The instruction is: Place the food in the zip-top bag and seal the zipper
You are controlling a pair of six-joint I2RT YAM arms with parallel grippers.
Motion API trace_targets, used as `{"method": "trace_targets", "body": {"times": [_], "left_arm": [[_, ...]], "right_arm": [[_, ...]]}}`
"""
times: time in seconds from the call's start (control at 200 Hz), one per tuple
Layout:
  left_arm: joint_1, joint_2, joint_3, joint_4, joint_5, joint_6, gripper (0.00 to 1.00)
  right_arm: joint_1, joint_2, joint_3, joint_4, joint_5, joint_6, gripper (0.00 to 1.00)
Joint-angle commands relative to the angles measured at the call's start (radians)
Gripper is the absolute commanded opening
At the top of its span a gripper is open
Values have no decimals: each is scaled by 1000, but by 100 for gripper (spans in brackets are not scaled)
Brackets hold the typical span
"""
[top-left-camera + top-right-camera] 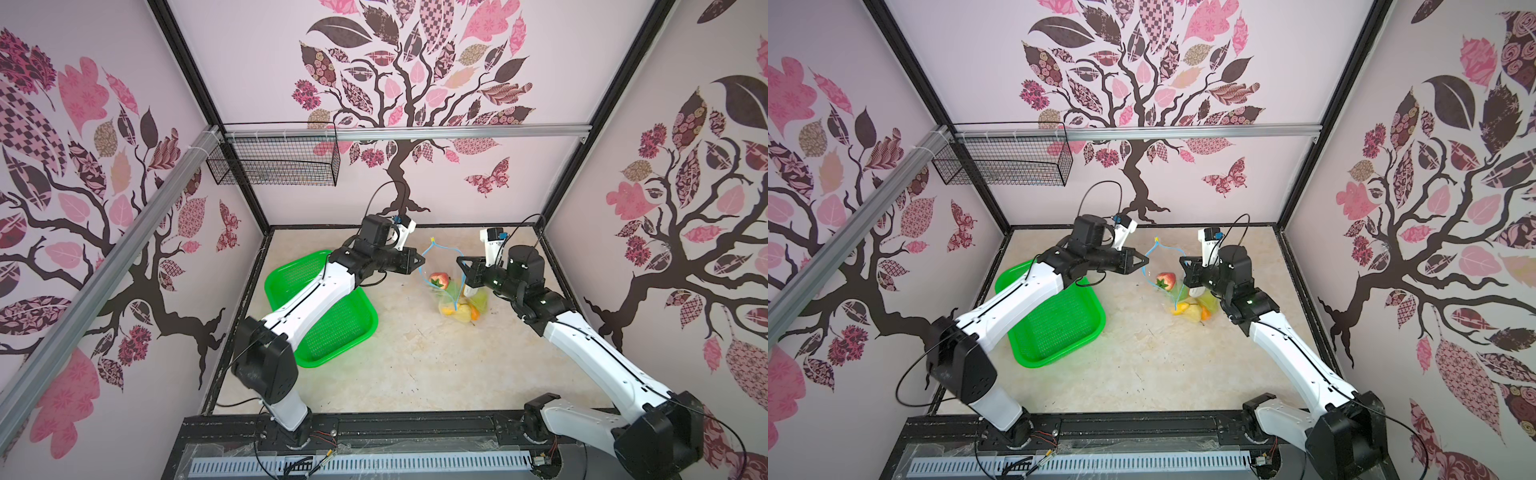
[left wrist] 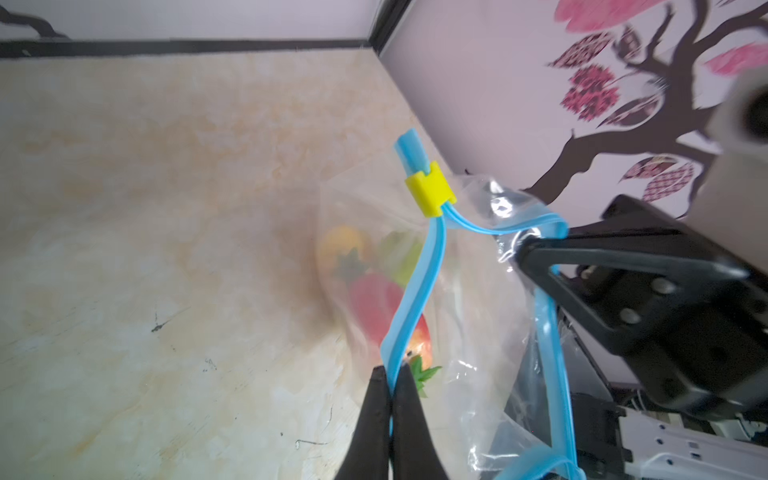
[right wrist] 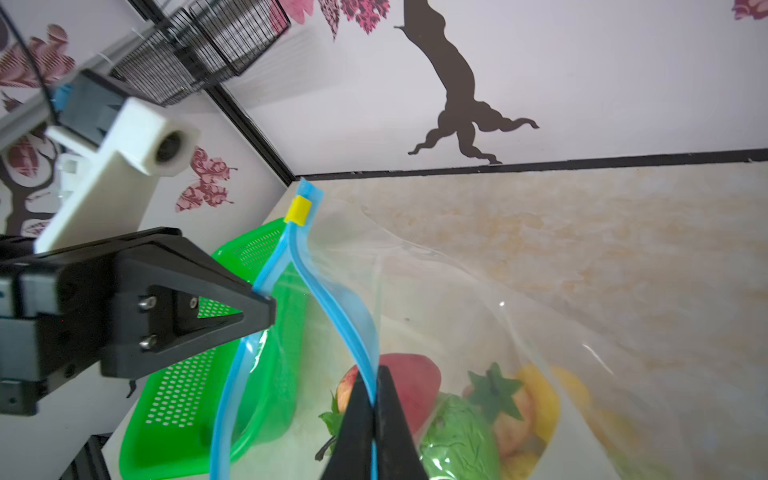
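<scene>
Left wrist view: left gripper (image 2: 391, 376) pinches zipper (image 2: 415, 286) lip, right gripper (image 3: 376, 376) pinches opposite lip; zip-top bag (image 1: 451, 296) toward back edge of table (image 1: 415, 357), food (image 1: 439, 281) inside (mouth gaping). Best: draw lips together, taut, before running slider (image 2: 430, 195).

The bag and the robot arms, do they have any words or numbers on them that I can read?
No text can be read anywhere.
zip-top bag: clear, no print showing.
zipper: plain blue; its slider plain yellow.
green basket: no label.
white arm part: tiny dark marks, too blurred to read.
walls: only tree and butterfly pictures, no letters.
</scene>
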Motion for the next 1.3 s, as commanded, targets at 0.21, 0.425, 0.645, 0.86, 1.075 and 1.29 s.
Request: {"method": "trace_targets", "body": {"times": [0.21,0.425,0.645,0.86,1.075,1.29], "left_arm": [[-110,-208,-145,186,-165,-227,0],[-149,-263,-269,235,-328,-301,0],[-150,-237,-332,296,-407,-315,0],[-149,-193,-331,345,-383,-340,0],[-149,-174,-324,400,-390,-350,0],[-149,-182,-314,396,-397,-347,0]], "right_arm": [[85,24,137,-130,-140,-34,0],[134,18,126,-223,-134,-85,0],[138,15,120,-285,-153,-146,9],[174,37,185,-382,-75,-251,43],[284,125,304,-504,100,-358,61],[347,242,410,-598,333,-420,71]]}}
